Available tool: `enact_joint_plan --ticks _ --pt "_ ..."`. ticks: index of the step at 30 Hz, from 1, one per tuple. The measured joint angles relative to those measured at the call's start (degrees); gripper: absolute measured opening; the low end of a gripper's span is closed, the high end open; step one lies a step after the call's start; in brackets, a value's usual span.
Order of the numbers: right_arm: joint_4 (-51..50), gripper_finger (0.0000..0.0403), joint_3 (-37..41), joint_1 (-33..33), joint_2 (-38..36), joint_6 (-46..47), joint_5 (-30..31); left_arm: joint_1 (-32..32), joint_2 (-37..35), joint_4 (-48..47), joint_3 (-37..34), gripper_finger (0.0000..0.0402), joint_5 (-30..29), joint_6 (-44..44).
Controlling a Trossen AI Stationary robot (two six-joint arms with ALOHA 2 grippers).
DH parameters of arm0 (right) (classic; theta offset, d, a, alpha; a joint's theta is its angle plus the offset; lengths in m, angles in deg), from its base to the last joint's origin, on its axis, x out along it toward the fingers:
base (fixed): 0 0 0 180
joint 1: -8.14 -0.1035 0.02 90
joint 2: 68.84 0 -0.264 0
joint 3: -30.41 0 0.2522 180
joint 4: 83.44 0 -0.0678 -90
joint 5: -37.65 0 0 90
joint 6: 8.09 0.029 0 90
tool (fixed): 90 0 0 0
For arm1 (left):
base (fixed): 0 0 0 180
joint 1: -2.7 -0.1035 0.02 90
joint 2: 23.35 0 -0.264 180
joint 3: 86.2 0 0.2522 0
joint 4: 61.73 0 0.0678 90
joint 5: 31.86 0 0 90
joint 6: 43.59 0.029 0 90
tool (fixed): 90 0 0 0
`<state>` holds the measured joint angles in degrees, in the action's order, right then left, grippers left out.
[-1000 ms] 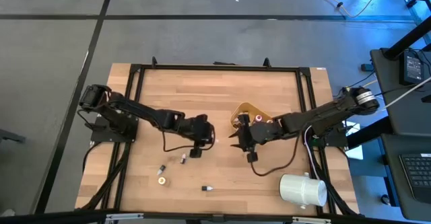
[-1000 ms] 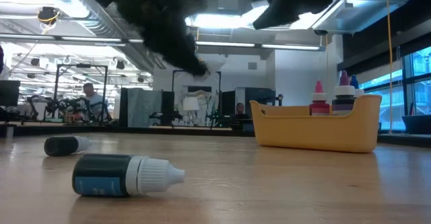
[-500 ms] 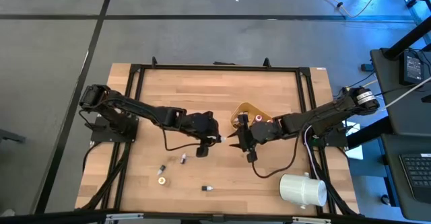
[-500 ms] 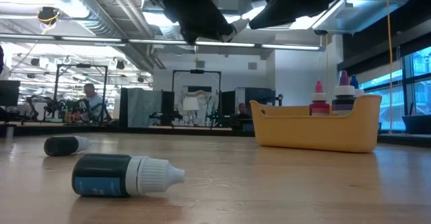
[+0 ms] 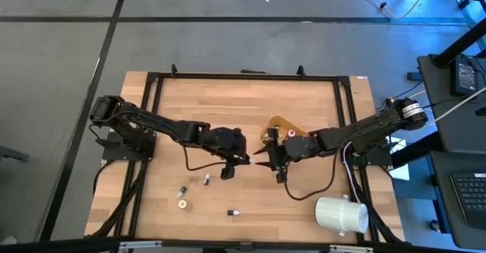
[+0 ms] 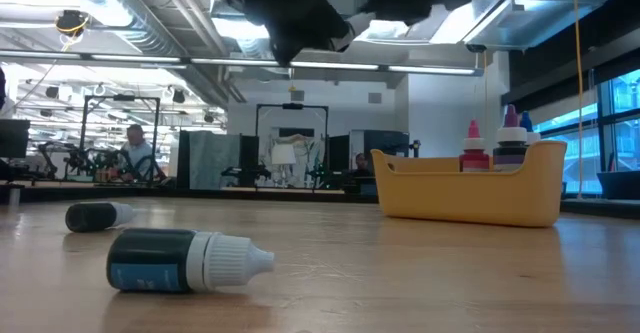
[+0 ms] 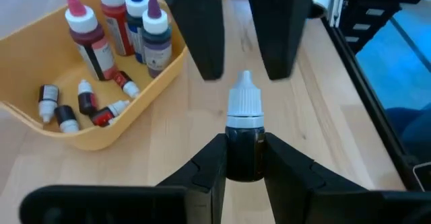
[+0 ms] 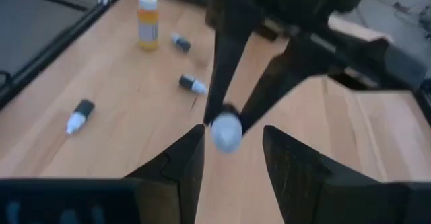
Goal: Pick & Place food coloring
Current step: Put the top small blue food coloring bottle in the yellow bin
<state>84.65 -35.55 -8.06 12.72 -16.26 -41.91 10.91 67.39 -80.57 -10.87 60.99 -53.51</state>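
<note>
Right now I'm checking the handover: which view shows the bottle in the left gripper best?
The left wrist view: the bottle stands clamped in the left gripper, white cap up. The right wrist view shows only its cap end; the high and low views barely show it.

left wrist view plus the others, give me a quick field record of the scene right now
left gripper: shut on a dark dropper bottle with a white cap, held above the table
right gripper: open, facing the left gripper, fingers either side of the cap
bowl: yellow-orange, holds upright and lying bottles
loose bottles: three lying, one upright on the wooden table
white cylinder: table's near right corner
</note>
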Motion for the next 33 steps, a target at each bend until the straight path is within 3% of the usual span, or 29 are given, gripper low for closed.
enact_joint_plan --ticks 12,22,33 --pt "0.9 0.0153 0.0 0.1 0.0 -1.4 0.0 -0.1 0.0 6.2 0.0 0.0081 -0.2 0.1" --pt "0.7 0.0063 0.0 0.0 0.0 -1.6 -0.3 -0.1 0.0 6.4 -0.1 0.0083 -0.4 0.2" --pt "-3.5 0.0063 -0.2 0.1 0.0 1.1 0.8 -0.2 0.0 3.2 0.0 0.0117 -1.0 -0.4"
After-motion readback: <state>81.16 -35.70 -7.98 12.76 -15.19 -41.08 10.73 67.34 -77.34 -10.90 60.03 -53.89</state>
